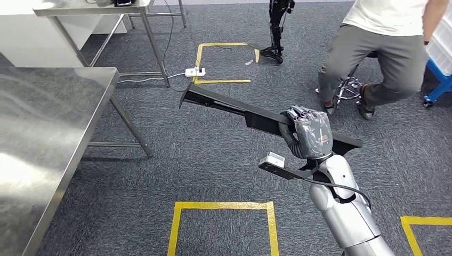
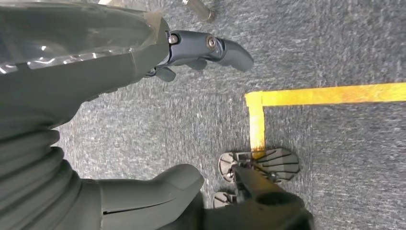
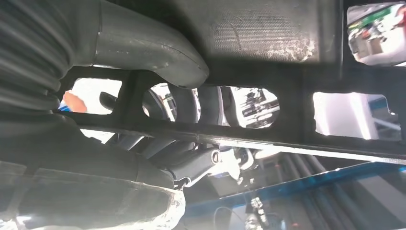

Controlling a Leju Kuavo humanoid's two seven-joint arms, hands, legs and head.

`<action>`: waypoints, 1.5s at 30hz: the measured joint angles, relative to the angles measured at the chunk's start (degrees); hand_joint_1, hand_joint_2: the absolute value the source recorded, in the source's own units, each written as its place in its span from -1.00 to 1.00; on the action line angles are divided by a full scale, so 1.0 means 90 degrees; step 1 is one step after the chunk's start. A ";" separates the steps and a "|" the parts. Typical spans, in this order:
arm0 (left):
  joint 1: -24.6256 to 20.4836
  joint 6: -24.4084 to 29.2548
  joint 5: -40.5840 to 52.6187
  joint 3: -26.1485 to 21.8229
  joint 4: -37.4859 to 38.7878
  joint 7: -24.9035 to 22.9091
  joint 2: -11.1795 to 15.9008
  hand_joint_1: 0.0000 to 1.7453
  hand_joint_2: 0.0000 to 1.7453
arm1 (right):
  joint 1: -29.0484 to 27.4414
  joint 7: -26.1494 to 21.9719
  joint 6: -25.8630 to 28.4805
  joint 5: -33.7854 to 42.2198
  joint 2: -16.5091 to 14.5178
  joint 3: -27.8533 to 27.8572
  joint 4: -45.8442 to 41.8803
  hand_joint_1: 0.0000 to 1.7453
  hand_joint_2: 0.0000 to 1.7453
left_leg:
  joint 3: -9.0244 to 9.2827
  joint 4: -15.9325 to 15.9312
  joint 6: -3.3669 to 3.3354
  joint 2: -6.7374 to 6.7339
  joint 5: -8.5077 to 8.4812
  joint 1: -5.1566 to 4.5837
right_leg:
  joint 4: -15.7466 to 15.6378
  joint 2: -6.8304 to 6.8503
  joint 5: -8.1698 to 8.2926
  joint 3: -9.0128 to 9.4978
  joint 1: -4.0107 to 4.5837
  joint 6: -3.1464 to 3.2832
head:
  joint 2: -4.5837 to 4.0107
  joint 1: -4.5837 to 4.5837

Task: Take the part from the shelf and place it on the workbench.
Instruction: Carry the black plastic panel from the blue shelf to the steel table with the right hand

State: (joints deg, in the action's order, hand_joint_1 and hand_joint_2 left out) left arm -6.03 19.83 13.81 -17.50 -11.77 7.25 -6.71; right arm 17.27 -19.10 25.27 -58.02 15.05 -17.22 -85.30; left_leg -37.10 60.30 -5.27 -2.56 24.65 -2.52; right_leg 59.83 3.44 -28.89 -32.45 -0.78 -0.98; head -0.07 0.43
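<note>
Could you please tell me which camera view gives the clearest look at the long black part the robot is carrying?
The head view: the black part shows end to end, gripped by the right hand above the carpet. The right wrist view shows it very close, as dark bars and cut-outs. The left wrist view faces the carpet floor.

A long black part (image 1: 234,109) is seen above dark grey carpet (image 1: 213,154) marked with yellow tape squares (image 1: 221,205).

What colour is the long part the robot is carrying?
Black, clearest in the head view: the long part held by the right hand.
</note>
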 joint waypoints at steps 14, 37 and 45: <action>-0.0006 0.0017 0.0049 0.0046 0.0004 0.0060 -0.0001 -1.00 1.00 | -0.0078 0.0055 0.0002 -0.0078 0.0003 0.0009 -0.0044 0.92 1.00 | 0.0332 -0.0160 0.0207 0.0601 0.0105 0.0225 | 0.0138 -0.0440 0.0204 -0.0264 -0.0205 -0.0402 | -0.0001 -0.0056; -0.0022 0.0078 0.0068 0.0059 0.0013 0.0112 0.0007 -1.00 1.00 | -0.0025 0.0055 0.0011 -0.0053 0.0003 0.0040 -0.0044 0.92 1.00 | 0.0470 -0.0642 -0.0192 0.0291 -0.0210 0.0038 | 0.0804 -0.0386 -0.0275 -0.0453 -0.0002 0.0003 | -0.0001 0.0011; -0.0013 0.0089 0.0078 0.0064 0.0024 0.0110 -0.0044 -1.00 1.00 | -0.0047 0.0032 0.0040 0.0023 0.0013 0.0066 0.0001 0.92 1.00 | 0.0326 -0.0138 0.0138 0.0380 0.0136 0.0125 | 0.0117 -0.0395 0.0262 -0.0309 -0.0174 -0.0356 | -0.0001 -0.0001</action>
State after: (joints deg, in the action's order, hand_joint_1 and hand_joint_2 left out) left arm -6.15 20.63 14.52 -16.93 -11.55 8.25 -7.11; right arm 16.84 -18.81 25.63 -57.81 15.17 -16.62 -85.29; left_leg -34.17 59.06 -4.02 0.86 25.87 -1.39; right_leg 60.89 -0.12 -26.53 -35.23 -2.35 -4.18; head -0.08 0.41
